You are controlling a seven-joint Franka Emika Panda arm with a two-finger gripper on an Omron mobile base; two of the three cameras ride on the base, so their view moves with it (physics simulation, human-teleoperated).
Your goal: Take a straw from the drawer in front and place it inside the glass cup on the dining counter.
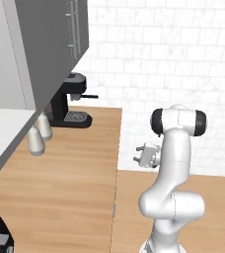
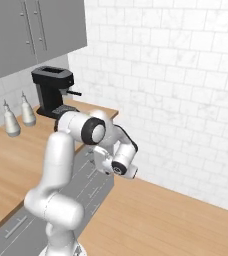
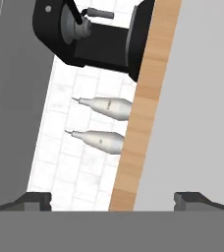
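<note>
coffee machine [image 1: 70, 101]: back of counter [image 1: 60, 183], under wall cabinets [image 1: 45, 39]
two bottles [image 1: 39, 132]: on counter, left of coffee machine

Pretty clearly a kitchen. You've got a wood counter [image 1: 70, 168] with a black coffee machine [image 1: 71, 101], grey wall cabinets [image 2: 31, 32] and white tiled walls [image 2: 176, 75].

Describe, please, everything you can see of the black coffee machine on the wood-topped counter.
The coffee machine is a matte black, boxy unit with a flat top overhanging a dark drip tray, and a slim handle sticking out sideways from its brew head. It stands upright at the far end of the wood-topped counter, near the white tiled wall and below grey cabinets. Two pale bottles stand nearby, apart from it.
</note>
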